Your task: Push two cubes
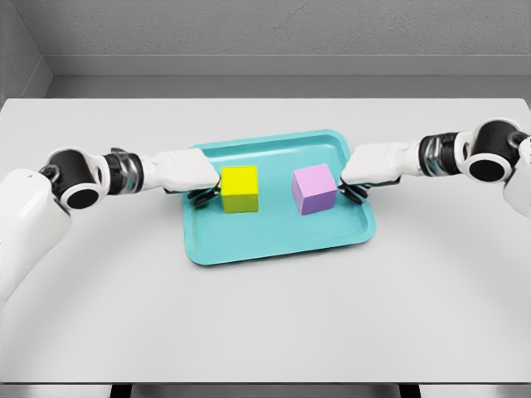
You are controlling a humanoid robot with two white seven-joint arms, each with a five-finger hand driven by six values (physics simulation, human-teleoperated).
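— Grey walls are closing in the far end of the room, and a pale bench (265, 323) is taking up nearly everything in front of us. What is sitting on it?

— One teal tray (249, 249) with a low rim, lying slightly askew at the middle of the bench. It is holding two cubes: a yellow cube (240, 189) in its left half and a purple cube (314, 188) in its right half. They are standing apart, with a strip of bare tray floor showing between them.

— And the arms?

— Both are reaching in, one from each side. The left hand (189, 172) is lying over the tray's left rim, right against the yellow cube's outer face. Its dark fingers (202, 196) are curling under the palm, just beside the cube's lower left edge; they are not wrapping around anything.

— Is the other side mirroring that?

— Nearly. The right hand (375, 162) is hanging over the tray's right rim, with its fingers (354, 193) tucked under and sitting just beside the purple cube's right face. I cannot tell whether they are actually touching it. Nothing is being gripped; both cubes are resting flat on the tray floor, between the two hands.
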